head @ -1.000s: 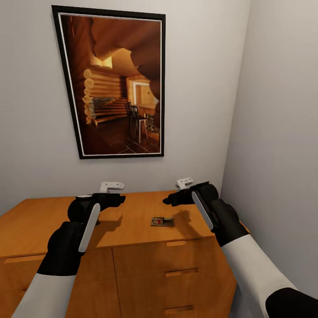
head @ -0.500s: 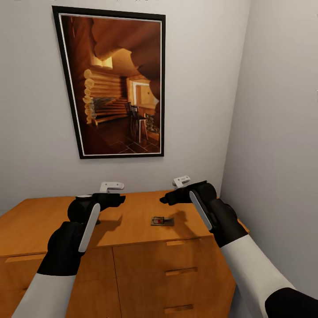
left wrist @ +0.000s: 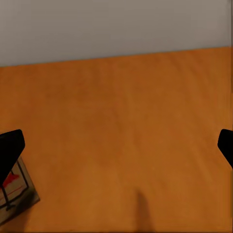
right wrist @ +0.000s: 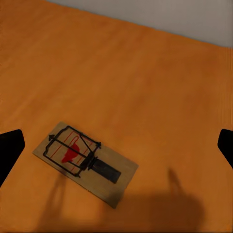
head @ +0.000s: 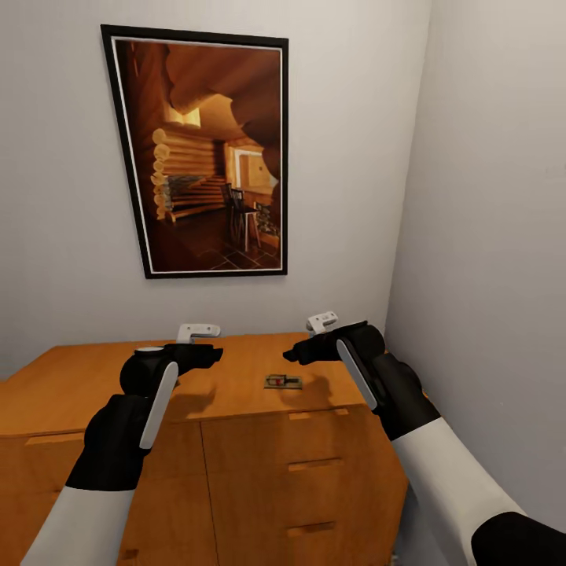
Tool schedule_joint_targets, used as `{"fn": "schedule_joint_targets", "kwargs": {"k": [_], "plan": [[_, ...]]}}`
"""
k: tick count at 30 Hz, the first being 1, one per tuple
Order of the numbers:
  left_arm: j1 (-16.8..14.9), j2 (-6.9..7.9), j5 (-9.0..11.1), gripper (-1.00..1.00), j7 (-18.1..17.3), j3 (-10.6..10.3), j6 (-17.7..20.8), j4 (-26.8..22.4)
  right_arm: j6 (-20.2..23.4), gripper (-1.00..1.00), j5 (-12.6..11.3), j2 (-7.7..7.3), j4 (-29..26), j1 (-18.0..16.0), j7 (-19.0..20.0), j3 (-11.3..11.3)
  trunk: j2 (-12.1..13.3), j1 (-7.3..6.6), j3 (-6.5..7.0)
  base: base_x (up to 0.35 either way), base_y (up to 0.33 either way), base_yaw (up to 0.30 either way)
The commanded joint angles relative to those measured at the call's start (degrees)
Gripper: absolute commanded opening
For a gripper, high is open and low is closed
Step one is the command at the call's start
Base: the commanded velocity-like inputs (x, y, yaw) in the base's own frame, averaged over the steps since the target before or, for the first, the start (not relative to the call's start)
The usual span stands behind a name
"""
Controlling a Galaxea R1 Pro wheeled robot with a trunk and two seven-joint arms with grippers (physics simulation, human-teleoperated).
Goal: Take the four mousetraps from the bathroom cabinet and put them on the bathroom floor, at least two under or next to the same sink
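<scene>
One mousetrap (head: 283,381), a flat tan board with dark wire and a red mark, lies on top of the orange-brown cabinet (head: 86,385) near its front edge. My right gripper (head: 297,352) hovers open just above and beyond it. In the right wrist view the mousetrap (right wrist: 85,162) lies below the line between the two wide-apart fingertips (right wrist: 9,150). My left gripper (head: 206,354) hangs open over the bare cabinet top to the left. The left wrist view catches the mousetrap (left wrist: 14,194) at its edge, by one fingertip (left wrist: 9,150). The sink and floor are out of view.
A large framed picture (head: 204,157) of a log interior hangs on the back wall above the cabinet. A side wall (head: 495,236) stands close on the right, meeting the cabinet's end. Drawer fronts with slab pulls (head: 306,465) face me below the top.
The whole picture has shifted a little, so the camera has moved. My right gripper has edged slightly left. The mousetrap still lies on the cabinet top and both grippers stay open.
</scene>
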Motion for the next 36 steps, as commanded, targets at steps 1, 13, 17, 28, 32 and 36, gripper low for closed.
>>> {"fn": "schedule_joint_targets", "kwargs": {"k": [1,13,17,28,32,36], "plan": [[-0.05,0.0,0.57,1.0,0.58,-0.03,0.22,-0.04,0.26,1.0,-0.55,-0.01,-0.03,-0.06,-0.36,0.02,-0.04,-0.01,-0.07,-0.041,-0.018,0.0],[-0.05,0.08,0.56,1.0,0.59,-0.01,0.21,-0.03,0.26,1.0,-0.77,-0.27,-0.05,-0.03,-0.29,0.02,-0.04,-0.01,-0.07,-0.013,-0.006,0.0],[-0.05,0.05,0.56,1.0,0.59,-0.06,0.21,-0.03,0.26,1.0,-0.79,-0.42,-0.05,-0.06,-0.28,0.02,-0.04,-0.01,-0.07,-0.002,-0.001,0.0],[-0.05,0.0,0.64,1.0,0.59,-0.09,0.13,-0.03,0.26,1.0,-0.79,-0.52,-0.12,-0.11,0.05,0.02,-0.04,-0.01,-0.07,0.0,0.0,0.0],[-0.05,0.0,0.65,1.0,0.59,-0.09,0.12,-0.03,0.26,1.0,-0.8,-0.5,-0.09,-0.12,0.11,0.02,-0.04,-0.01,-0.07,0.0,0.0,0.0],[-0.05,0.0,0.65,1.0,0.59,-0.09,0.12,-0.03,0.26,1.0,-1.01,-0.43,-0.06,-0.12,0.27,0.02,-0.04,-0.01,-0.07,0.0,0.0,0.0]]}}
